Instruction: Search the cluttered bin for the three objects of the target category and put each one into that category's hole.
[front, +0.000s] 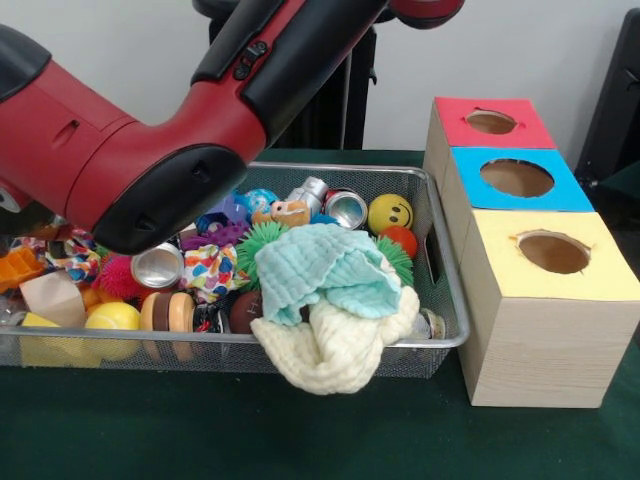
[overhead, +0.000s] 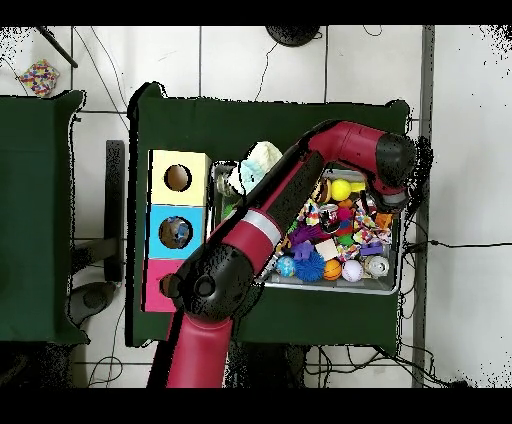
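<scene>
cluttered bin (front: 440, 330) sits just beside the box (front: 545, 320) with three holes, packed with balls, cans (front: 345, 208) and cloths (front: 325, 270). the arm (front: 150, 150) reaches over the bin's end away from the box; its gripper is hidden, so i cannot tell how the jaws stand. probably searching: best to work gently, lifting cloths aside rather than digging blind.
</scene>
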